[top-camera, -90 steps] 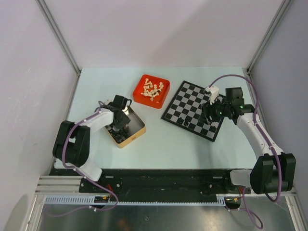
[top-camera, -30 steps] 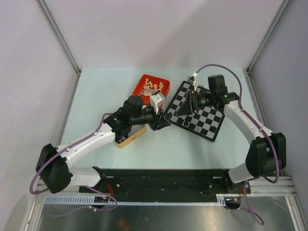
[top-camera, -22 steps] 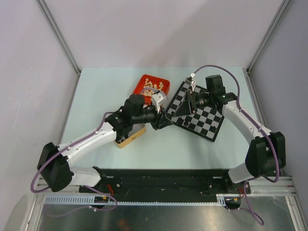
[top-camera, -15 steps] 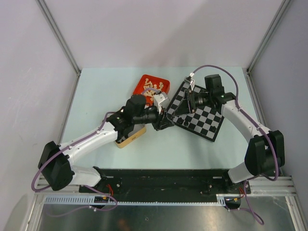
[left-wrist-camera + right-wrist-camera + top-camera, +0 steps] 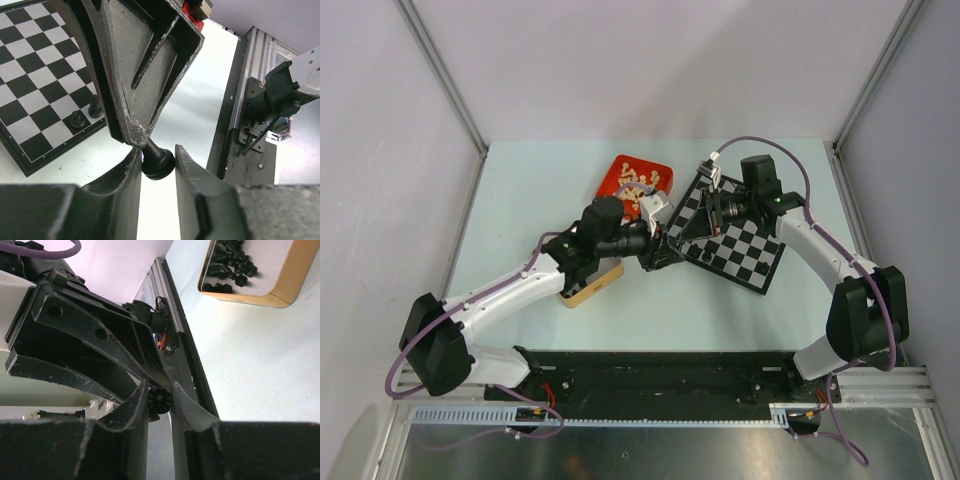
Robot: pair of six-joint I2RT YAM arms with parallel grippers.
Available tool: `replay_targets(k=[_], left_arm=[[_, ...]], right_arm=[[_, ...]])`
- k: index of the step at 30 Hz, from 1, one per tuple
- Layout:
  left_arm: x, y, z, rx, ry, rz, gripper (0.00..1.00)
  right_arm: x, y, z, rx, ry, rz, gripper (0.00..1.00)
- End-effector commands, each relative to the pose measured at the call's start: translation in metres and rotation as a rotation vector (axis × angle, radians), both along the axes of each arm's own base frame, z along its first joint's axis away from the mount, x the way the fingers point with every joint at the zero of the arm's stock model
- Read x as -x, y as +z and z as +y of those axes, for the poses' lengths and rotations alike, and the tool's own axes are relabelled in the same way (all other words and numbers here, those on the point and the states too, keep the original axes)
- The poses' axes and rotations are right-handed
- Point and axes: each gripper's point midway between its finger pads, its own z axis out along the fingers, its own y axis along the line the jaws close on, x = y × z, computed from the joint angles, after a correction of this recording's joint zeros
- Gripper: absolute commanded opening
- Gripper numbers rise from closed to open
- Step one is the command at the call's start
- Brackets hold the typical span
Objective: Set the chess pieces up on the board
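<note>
Pale table (image 5: 520, 190), board (image 5: 750, 248), left gripper (image 5: 156, 156) and right gripper (image 5: 159, 391) clamping black chessmen (image 5: 159, 165)

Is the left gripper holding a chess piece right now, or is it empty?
Holding one: in the left wrist view, a black chess piece sits pinched between the fingertips of the left gripper.

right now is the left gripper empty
No, the left gripper is shut on a black chess piece, seen plainly in the left wrist view.

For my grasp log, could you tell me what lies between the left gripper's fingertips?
A black chess piece sits pinched between the left gripper's fingertips, clearest in the left wrist view.
</note>
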Motion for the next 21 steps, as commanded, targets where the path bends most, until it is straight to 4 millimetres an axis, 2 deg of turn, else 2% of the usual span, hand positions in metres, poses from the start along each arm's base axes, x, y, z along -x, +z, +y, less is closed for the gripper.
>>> replay_targets(k=[1,2,4,5,6,7,8,9,10,12,14,15,18,21], left_arm=[[-0.005,0.02,0.0,0.035,0.023,-0.067,0.42],[-0.01,0.029,0.003,0.059,0.065,-0.091,0.57],[-0.012,0.029,0.009,0.06,0.102,-0.092,0.71],[-0.014,0.035,0.017,0.069,0.139,-0.112,0.81],[-0.017,0.038,0.024,0.073,0.169,-0.124,0.85],[-0.018,0.031,0.032,0.063,0.202,-0.118,0.88],[-0.026,0.03,0.043,0.057,0.275,-0.125,0.96],[-0.029,0.04,0.058,0.084,0.323,-0.147,1.0],[-0.029,0.03,0.067,0.076,0.355,-0.125,1.0],[-0.039,0.037,0.097,0.116,0.46,-0.121,1.0],[-0.039,0.029,0.113,0.14,0.489,-0.072,1.0],[-0.048,0.028,0.129,0.145,0.541,-0.064,1.0],[-0.053,0.021,0.156,0.16,0.642,-0.034,1.0],[-0.054,0.009,0.174,0.146,0.722,-0.003,1.0]], right_arm=[[0.005,0.014,0.0,-0.03,0.022,-0.082,0.1],[0.003,0.012,-0.002,-0.014,0.009,-0.11,0.09],[-0.001,0.009,-0.007,0.009,-0.014,-0.15,0.09],[-0.003,0.006,-0.011,0.035,-0.039,-0.167,0.09],[-0.008,0.003,-0.016,0.051,-0.052,-0.209,0.09],[-0.011,0.001,-0.02,0.068,-0.066,-0.233,0.09],[-0.014,-0.005,-0.026,0.105,-0.089,-0.237,0.09],[-0.017,-0.007,-0.031,0.126,-0.099,-0.292,0.09],[-0.02,-0.009,-0.035,0.148,-0.116,-0.305,0.09],[-0.026,-0.017,-0.047,0.227,-0.154,-0.362,0.1],[-0.033,-0.028,-0.058,0.313,-0.182,-0.426,0.1],[-0.035,-0.03,-0.062,0.344,-0.194,-0.458,0.1],[-0.043,-0.044,-0.077,0.45,-0.229,-0.539,0.11],[-0.047,-0.053,-0.09,0.536,-0.254,-0.604,0.11]])
